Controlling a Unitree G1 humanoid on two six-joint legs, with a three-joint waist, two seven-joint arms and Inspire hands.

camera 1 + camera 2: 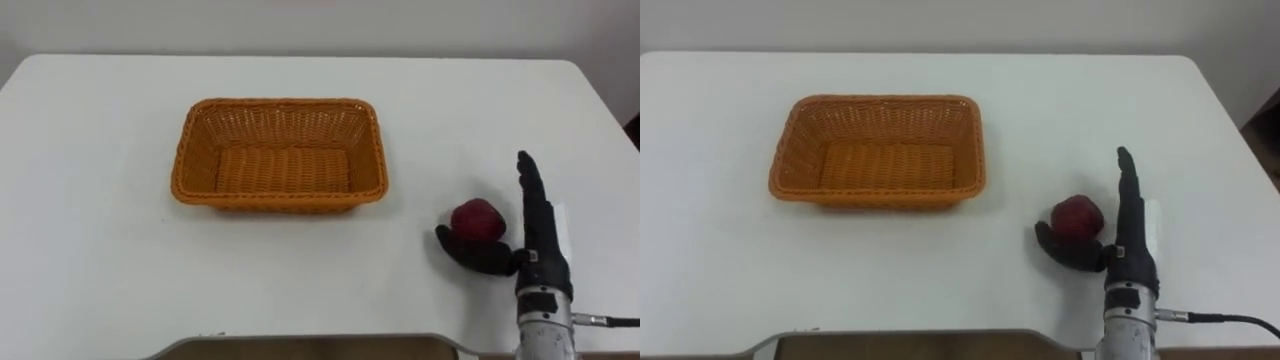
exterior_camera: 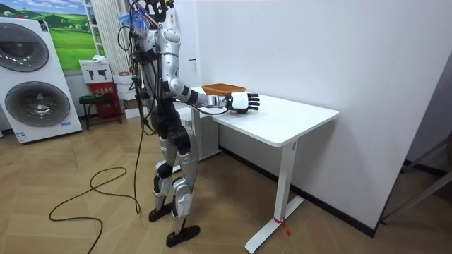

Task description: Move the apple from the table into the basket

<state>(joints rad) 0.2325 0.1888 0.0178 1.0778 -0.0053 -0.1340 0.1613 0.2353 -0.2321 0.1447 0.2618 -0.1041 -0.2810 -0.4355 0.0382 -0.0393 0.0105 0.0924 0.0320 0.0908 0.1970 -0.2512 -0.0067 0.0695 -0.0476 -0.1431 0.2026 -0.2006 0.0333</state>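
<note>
So here's what we'd worry about. The apple (image 1: 477, 218) sits on the table (image 1: 100, 250), off to the right of the basket (image 1: 280, 103), a bit nearer the robot than the basket's front rim and well apart from it. The right hand (image 1: 540, 240) is further from the basket again, right up against the apple's far side.

Main risk, in our view, is that nothing really has hold of the apple yet. It's round and smooth, so if the fingers close unevenly or the palm nudges it first, it could roll toward the basket or off toward the table's near edge. A thumb-only squeeze could also squirt it out sideways. And even with a decent grip, the basket walls stand up a fair bit, so a low carry could clip the right rim and knock the apple loose or shove the basket.

Pose-wise, the hand stands on edge, palm facing the basket. The fingers (image 1: 528, 180) are straight and point away from the robot, so they're open and not wrapped round anything. The thumb (image 1: 470, 250) reaches out under the apple's near side and looks to be touching it. We'd call that a cupping setup, not a grasp. In the room view the robot stands at the table's long side with that arm stretched forward over the top.
</note>
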